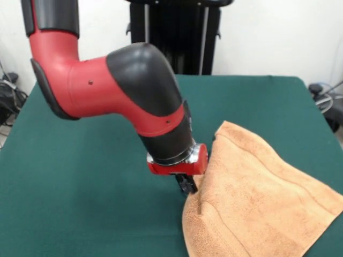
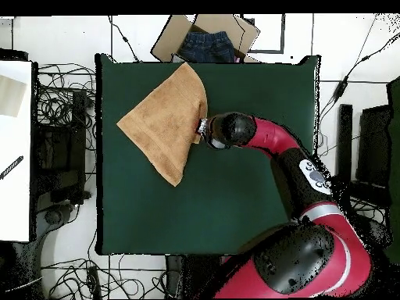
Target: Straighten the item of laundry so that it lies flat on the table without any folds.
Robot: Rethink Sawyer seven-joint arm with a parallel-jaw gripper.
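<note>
The arm is built of rounded red segments joined by glossy black joint housings. A black cylindrical link enters at the top, above a red elbow with a black side panel. The red forearm shell carries one small dark screw hole along its flank; another shows on the red band below the large black joint cover. The wrist narrows to a black collar, a thin silver ring and a short red block. Beneath it hangs the small black gripper. From overhead, one black link bears a white-and-dark marking.
</note>
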